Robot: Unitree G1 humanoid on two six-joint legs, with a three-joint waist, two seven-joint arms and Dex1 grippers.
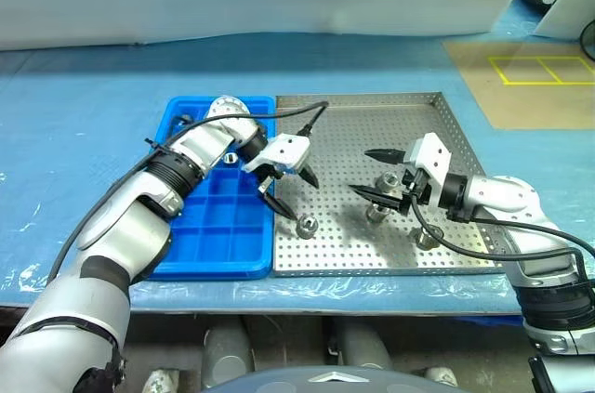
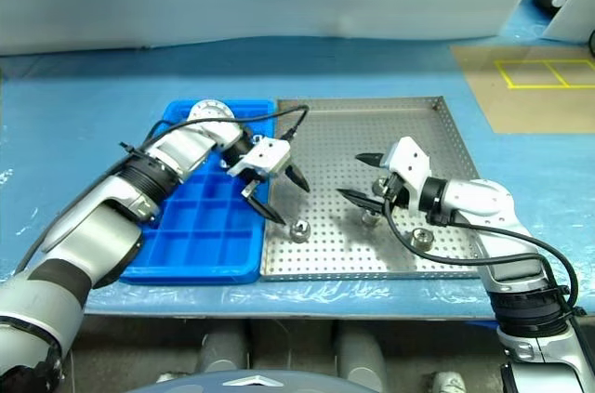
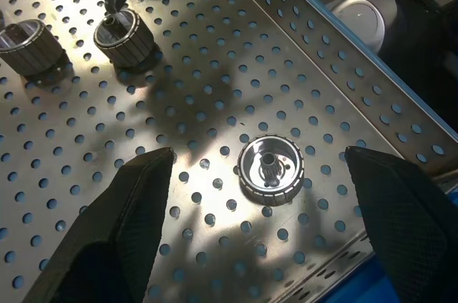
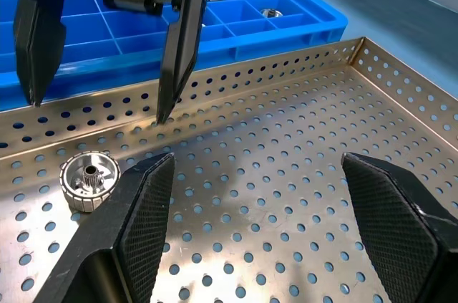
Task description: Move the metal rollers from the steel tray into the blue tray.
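Claws both gape empty: left claw [image 1: 287, 190] hangs just above a metal roller [image 1: 307, 225] in the steel tray [image 1: 418, 119], poised to grasp it, right claw [image 1: 376, 172] near two others.

4 upright metal rollers [image 1: 307, 225] on steel tray [image 1: 372, 114] beside blue tray [image 1: 218, 244].

The blue tray [image 1: 216, 235] lies left of the steel tray [image 1: 372, 114], their long sides touching. Four metal rollers [image 1: 307, 225] rest on the steel tray floor: one near the left edge, two mid-tray [image 1: 376, 213], one further right [image 1: 425, 238]. Another roller [image 1: 229, 159] sits in a compartment of the blue tray
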